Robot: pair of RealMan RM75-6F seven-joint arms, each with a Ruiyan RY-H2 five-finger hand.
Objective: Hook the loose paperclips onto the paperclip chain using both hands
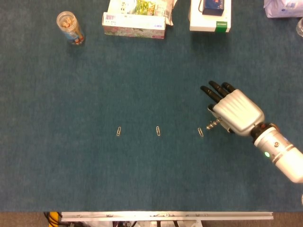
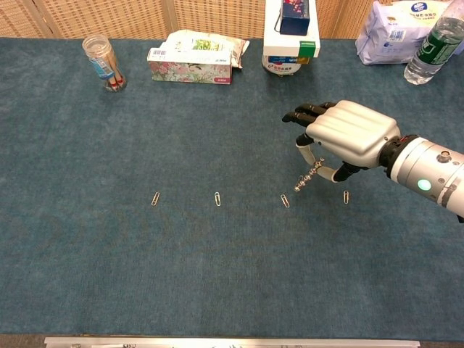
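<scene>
My right hand (image 1: 234, 111) (image 2: 349, 136) hovers over the blue cloth at the right and pinches a short paperclip chain (image 2: 307, 178) (image 1: 212, 126) that dangles from under it. The chain's free end hangs just above and to the right of one loose paperclip (image 2: 285, 200) (image 1: 200, 132). Another loose clip (image 2: 346, 196) lies below the hand; the head view hides it. Two more clips (image 2: 217, 198) (image 2: 156, 198) lie in the same row to the left, and they also show in the head view (image 1: 158, 131) (image 1: 119, 131). My left hand is out of sight.
At the far edge stand a clear jar (image 1: 70, 27), a flowered tissue pack (image 1: 135, 19), a white and green box (image 1: 210, 19), a white bag (image 2: 395, 32) and a bottle (image 2: 435, 43). A metal rail (image 1: 165, 215) marks the near table edge.
</scene>
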